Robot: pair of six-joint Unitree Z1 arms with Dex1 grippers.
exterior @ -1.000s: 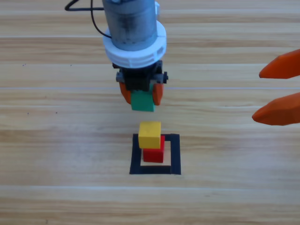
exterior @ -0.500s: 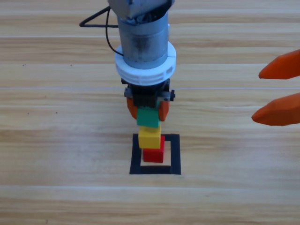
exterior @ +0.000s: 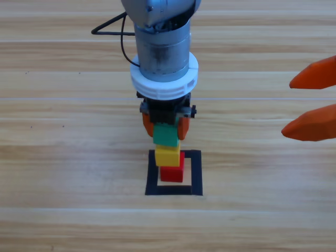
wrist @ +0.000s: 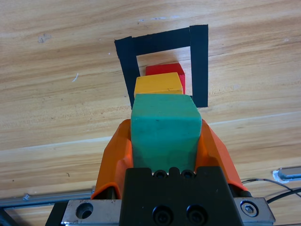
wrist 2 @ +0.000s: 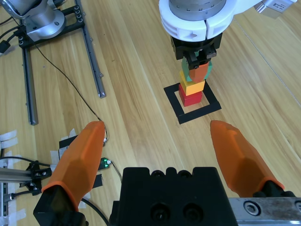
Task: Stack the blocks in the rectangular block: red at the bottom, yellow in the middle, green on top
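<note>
Blocks, three small plain cubes, stand one over another inside the outline on the wooden plank table (exterior: 63, 157). Left arm, grey and cylindrical (exterior: 161, 42), comes down from the top edge to the middle of the high view. Right gripper (exterior: 313, 102) waits at the right edge, well apart from the stack, its two orange jaws spread wide with nothing between them; its own wrist view shows the same wide gap (wrist 2: 160, 155).

Rectangular outline of black tape (exterior: 196, 173), hollow centre showing wood, lies flat below the left arm. Seen also in the left wrist view (wrist: 200, 61) and the right wrist view (wrist 2: 175, 104).

Left gripper (exterior: 165, 128) has its orange jaws clamped on either side of the teal-green cube (exterior: 166, 136); left wrist view shows the cube (wrist: 164, 129) pinched between them, filling the gap.

Teal-green cube sits directly above the bright yellow cube (exterior: 167, 155); whether the two faces touch cannot be told. Yellow cube (wrist: 158, 84) rests on the red cube (exterior: 171, 174), set slightly toward the arm's side of it. Red cube (wrist: 165, 70) stands on bare wood within the tape outline, nearer its left strip in the high view. Right wrist view shows the three colours in one column (wrist 2: 190, 89) under the left gripper.
</note>
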